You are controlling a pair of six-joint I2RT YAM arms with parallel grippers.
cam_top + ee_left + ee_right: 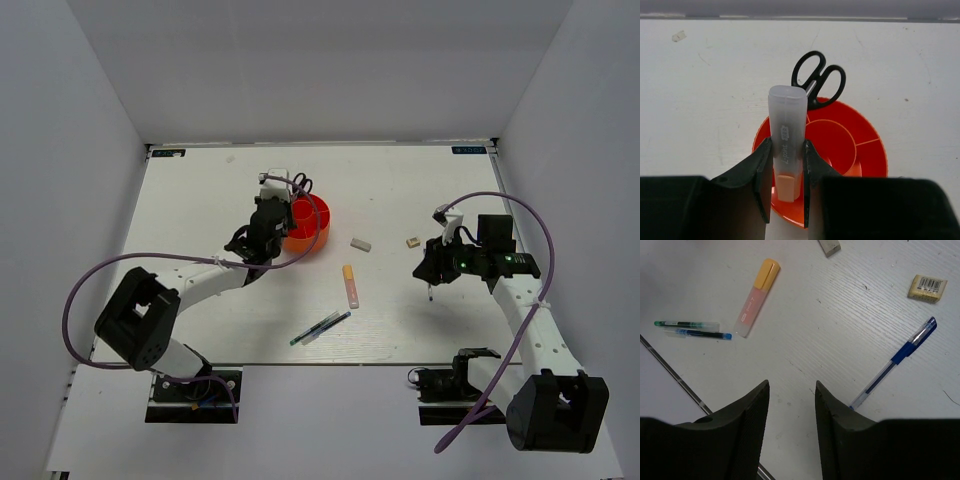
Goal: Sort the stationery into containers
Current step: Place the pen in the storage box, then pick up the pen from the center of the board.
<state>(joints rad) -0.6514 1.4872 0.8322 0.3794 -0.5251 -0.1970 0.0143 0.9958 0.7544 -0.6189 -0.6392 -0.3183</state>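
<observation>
Left end effector [787,152] is clamped on a highlighter [788,112], right over the orange organiser [872,157], slightly left of centre. Right end effector [791,390] is open, blue pen [892,360] just beside it on the counter [840,315].

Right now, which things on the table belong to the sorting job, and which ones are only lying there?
Job: orange organiser, scissors in it, held highlighter in the left gripper, loose highlighter, green pen, blue pen beside it, second blue pen, grey eraser, tan eraser.
Not the job: purple cables, corner labels.
</observation>
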